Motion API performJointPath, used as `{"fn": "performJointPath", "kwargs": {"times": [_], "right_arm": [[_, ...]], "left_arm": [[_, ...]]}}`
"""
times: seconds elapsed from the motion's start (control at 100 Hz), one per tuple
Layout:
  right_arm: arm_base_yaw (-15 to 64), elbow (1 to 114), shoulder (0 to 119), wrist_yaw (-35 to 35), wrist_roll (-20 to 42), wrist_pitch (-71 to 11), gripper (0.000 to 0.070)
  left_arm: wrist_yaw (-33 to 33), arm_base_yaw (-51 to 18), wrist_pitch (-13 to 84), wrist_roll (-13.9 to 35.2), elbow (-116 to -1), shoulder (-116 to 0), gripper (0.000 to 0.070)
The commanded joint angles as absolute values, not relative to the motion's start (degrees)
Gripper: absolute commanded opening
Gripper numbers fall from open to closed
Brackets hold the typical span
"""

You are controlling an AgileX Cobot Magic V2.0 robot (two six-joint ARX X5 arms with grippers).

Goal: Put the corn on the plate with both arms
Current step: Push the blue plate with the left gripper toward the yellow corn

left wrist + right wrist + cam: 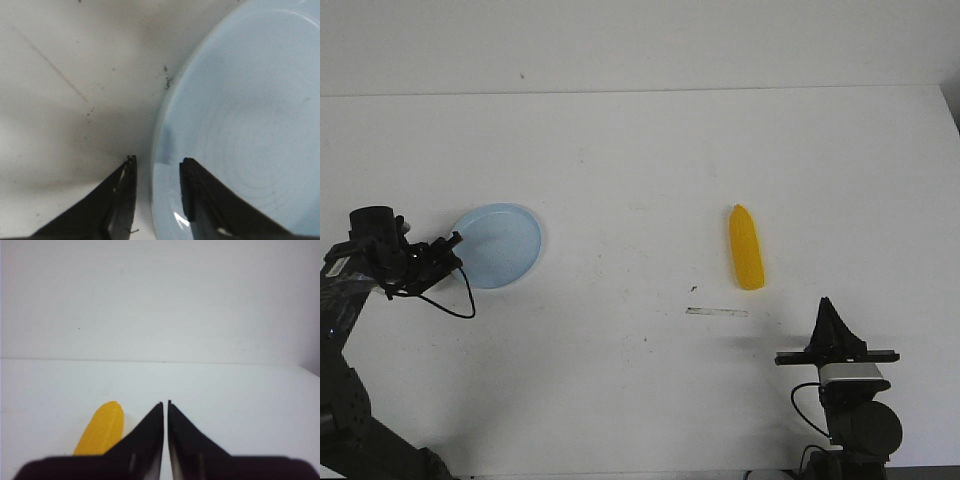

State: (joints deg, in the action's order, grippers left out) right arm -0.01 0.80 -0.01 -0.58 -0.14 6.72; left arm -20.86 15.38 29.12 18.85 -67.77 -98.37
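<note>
The yellow corn [746, 248] lies on the white table at centre right, tapered tip pointing away from me. It also shows in the right wrist view [100, 430]. The pale blue plate [500, 245] sits at the left. My left gripper [453, 240] is open at the plate's near-left rim. In the left wrist view [157, 160] its jaws straddle the rim of the plate [240, 110], one finger inside and one outside, without pinching it. My right gripper [827, 305] is shut and empty, raised above the table near the front and just right of the corn; its tips meet in the right wrist view [165, 402].
A thin pale strip [717, 312] lies on the table just in front of the corn. The table's far edge [640, 93] meets a white wall. The table's right edge [950, 110] runs down the far right.
</note>
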Motion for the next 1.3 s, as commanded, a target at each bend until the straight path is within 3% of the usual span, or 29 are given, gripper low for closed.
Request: {"fn": "performJointPath", "kwargs": {"times": [0.0,0.09,0.24,0.58,0.75,1.05,1.29], "right_arm": [[0.1,0.7,0.1,-0.6,0.2,7.3,0.0015],[0.1,0.7,0.1,-0.6,0.2,7.3,0.0015],[0.1,0.7,0.1,-0.6,0.2,7.3,0.0015],[0.1,0.7,0.1,-0.6,0.2,7.3,0.0015],[0.1,0.7,0.1,-0.6,0.2,7.3,0.0015],[0.1,0.7,0.1,-0.6,0.2,7.3,0.0015],[0.1,0.7,0.1,-0.6,0.2,7.3,0.0015]], "left_arm": [[-21.1,15.2,28.4,18.8,-68.9,-99.4,0.0161],[-21.0,14.7,27.4,18.8,-68.9,-99.5,0.0142],[-21.0,14.2,26.5,18.7,-68.9,-100.1,0.0030],[-21.1,12.2,27.2,18.8,-68.9,-100.1,0.0000],[-24.2,9.5,27.1,20.8,-68.9,-95.5,0.0000],[-25.3,-6.6,24.7,22.5,-68.9,-93.9,0.0001],[-23.8,-19.7,17.0,30.8,-68.9,-97.5,0.0001]]}}
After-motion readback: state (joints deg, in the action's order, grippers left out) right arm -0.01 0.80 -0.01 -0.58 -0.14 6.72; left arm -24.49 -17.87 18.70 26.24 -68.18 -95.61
